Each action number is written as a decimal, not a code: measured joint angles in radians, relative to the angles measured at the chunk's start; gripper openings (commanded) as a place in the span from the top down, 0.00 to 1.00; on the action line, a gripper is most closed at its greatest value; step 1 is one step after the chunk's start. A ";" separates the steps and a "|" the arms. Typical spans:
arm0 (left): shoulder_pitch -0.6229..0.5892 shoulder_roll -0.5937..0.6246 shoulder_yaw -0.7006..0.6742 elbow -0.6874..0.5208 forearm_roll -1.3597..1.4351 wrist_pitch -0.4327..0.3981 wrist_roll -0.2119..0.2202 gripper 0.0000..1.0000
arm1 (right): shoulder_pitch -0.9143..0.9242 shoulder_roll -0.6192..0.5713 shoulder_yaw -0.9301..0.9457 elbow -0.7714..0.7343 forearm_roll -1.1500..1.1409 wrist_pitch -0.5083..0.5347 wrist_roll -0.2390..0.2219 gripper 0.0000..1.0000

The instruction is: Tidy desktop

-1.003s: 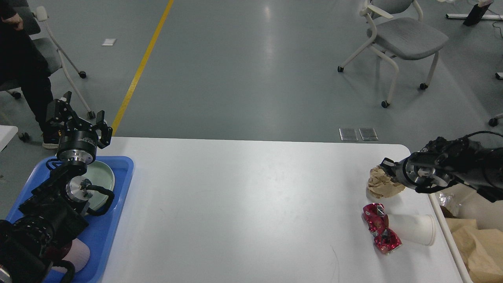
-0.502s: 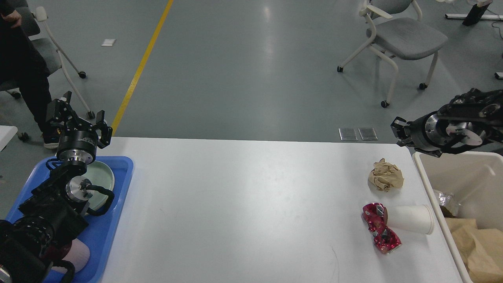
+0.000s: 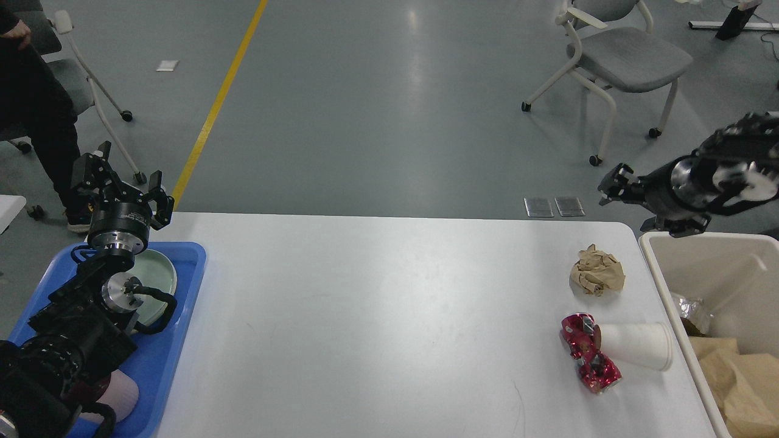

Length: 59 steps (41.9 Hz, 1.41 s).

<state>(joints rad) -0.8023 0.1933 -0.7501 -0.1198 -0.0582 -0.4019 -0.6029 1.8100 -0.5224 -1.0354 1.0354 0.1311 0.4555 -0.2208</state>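
Observation:
The white desktop (image 3: 377, 316) carries three pieces of litter near its right end: a crumpled brown paper ball (image 3: 597, 278), a crumpled red foil wrapper and a white paper cup (image 3: 638, 347) lying on its side against the wrapper. My right gripper (image 3: 614, 182) hangs above the table's far right corner, well above the paper ball, holding nothing; it is dark and blurred, but its open fingers can be made out. At the far left, over the tray's far end, my left gripper (image 3: 122, 176) points level, open and empty.
A blue tray (image 3: 182, 340) at the left edge holds a pale green plate (image 3: 159, 275) and a pink item (image 3: 122, 396), partly under my left arm. A beige bin (image 3: 660, 274) with brown paper (image 3: 742, 377) inside stands off the right edge. Chairs and a person stand beyond.
My right gripper rose from beside the crumpled paper ball to above the table's far right corner, leaving the ball on the table. The left arm has not moved.

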 measured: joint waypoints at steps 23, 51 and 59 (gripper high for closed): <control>0.000 0.000 0.000 0.000 0.000 0.000 0.000 0.03 | 0.222 0.016 -0.104 0.002 0.009 0.227 0.000 0.00; 0.000 0.000 0.000 0.000 0.000 0.000 0.000 0.03 | -0.723 0.274 0.229 -0.629 0.012 -0.345 -0.002 0.00; 0.000 0.000 0.000 0.000 0.000 0.000 0.000 0.03 | -0.776 0.330 0.232 -0.745 0.010 -0.345 -0.001 0.00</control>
<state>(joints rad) -0.8023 0.1933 -0.7501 -0.1196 -0.0582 -0.4019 -0.6028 1.0343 -0.1929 -0.8039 0.2903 0.1413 0.1104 -0.2217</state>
